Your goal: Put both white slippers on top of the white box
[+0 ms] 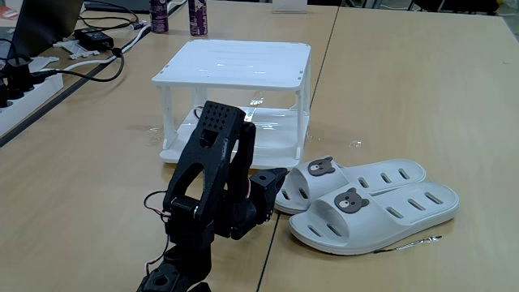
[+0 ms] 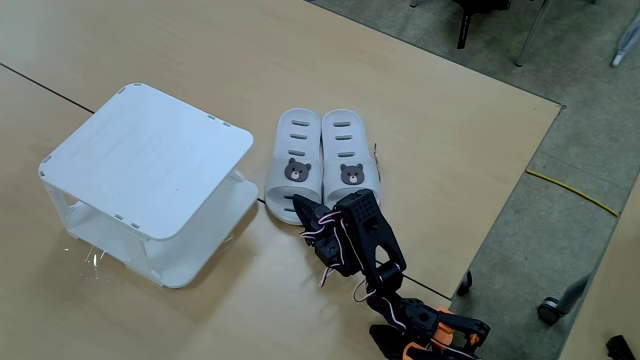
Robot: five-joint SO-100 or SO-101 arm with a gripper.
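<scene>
In a fixed view from the side, you have the white box [image 1: 235,65] standing on the wooden counter [image 1: 405,89]: a two-tier rack with a flat solid top, thin corner posts and a glossy lower shelf. The white slippers [image 1: 369,203] lie side by side on the counter just right of the box and nearer the camera, each with a grey-brown bear-face badge on the strap and oval slots in the sole. Your claw [image 1: 272,191] sits at the toe end of the slipper nearer the box (whether it is clenched or released, you cannot tell here).

In the fixed view from above, the slippers [image 2: 325,160] lie just right of the box [image 2: 150,160], toes toward the claw [image 2: 305,210].
</scene>
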